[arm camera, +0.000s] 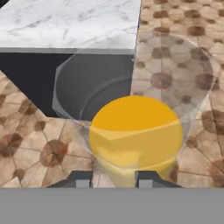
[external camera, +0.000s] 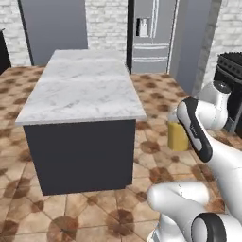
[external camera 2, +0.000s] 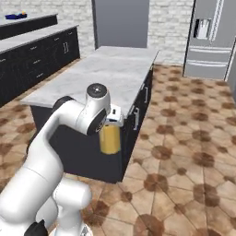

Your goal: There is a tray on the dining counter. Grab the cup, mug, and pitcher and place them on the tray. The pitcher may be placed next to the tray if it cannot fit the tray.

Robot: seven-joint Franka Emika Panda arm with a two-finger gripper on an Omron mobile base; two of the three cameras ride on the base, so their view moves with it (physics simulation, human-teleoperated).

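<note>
Pitcher (arm camera: 135, 135) sits dead centre-low in the hand view, clear glass with orange juice, its near wall right between the two dark finger tips of the gripper (arm camera: 109, 177) at the bottom edge, jaws closed on its rim, holding it off the floor. In the left base view the pitcher (external camera: 177, 136) hangs at right-middle beside the wrist, over the brown tiled floor (external camera: 94, 212), just right of the kitchen island (external camera: 80, 90). In the right base view it (external camera 2: 110, 138) hangs at centre against the island's dark end face, below the marble top.
</note>
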